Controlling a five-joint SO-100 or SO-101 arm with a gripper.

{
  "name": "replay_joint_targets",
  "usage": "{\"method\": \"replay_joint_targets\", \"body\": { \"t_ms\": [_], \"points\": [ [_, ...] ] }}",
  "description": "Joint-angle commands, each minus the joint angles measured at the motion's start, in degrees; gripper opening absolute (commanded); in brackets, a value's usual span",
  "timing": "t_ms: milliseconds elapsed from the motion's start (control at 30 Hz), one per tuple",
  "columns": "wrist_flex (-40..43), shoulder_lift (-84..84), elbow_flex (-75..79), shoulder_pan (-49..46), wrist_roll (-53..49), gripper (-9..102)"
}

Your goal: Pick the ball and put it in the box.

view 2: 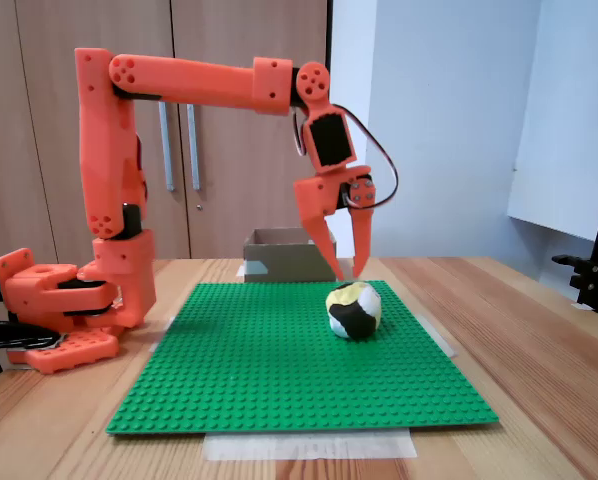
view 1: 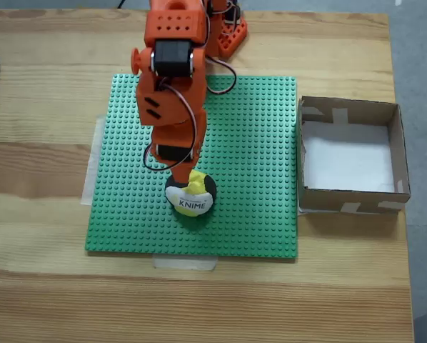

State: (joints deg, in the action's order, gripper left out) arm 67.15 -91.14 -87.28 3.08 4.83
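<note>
The ball (view 1: pixel 192 201), with yellow, black and white panels and "KNIME" on a white one, rests on the green studded baseplate (view 1: pixel 256 143) near its front middle. My orange gripper (view 1: pixel 186 180) hangs straight over it. In the side-on fixed view the gripper (view 2: pixel 349 274) is slightly open, its two pointed fingers (view 2: pixel 329 245) much less than a ball's width apart, tips just above the top of the ball (view 2: pixel 354 312). Nothing is held. The box (view 1: pixel 349 201), brown cardboard with a white bottom, stands empty right of the baseplate; side-on, the box (view 2: pixel 279 262) sits behind the arm.
The baseplate (view 2: pixel 259 370) is taped to a wooden table. The arm's orange base (view 2: pixel 64 310) stands at the table's far edge in the top-down fixed view. A black stand (view 2: pixel 594 270) rises at the right table edge side-on.
</note>
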Motion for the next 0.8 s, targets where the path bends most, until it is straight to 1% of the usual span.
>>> {"method": "replay_joint_targets", "body": {
  "t_ms": [0, 67, 300, 400, 767],
  "points": [
    [0.35, -0.09, 1.85, 0.18, 0.79, 17],
    [0.35, 0.00, 1.14, 0.18, 0.97, 23],
    [-0.18, 0.18, -1.05, 0.62, 0.88, 31],
    [-0.35, 0.26, -2.11, 0.79, 1.05, 36],
    [-0.62, 1.49, -3.43, 1.23, 2.46, 39]
  ]
}}
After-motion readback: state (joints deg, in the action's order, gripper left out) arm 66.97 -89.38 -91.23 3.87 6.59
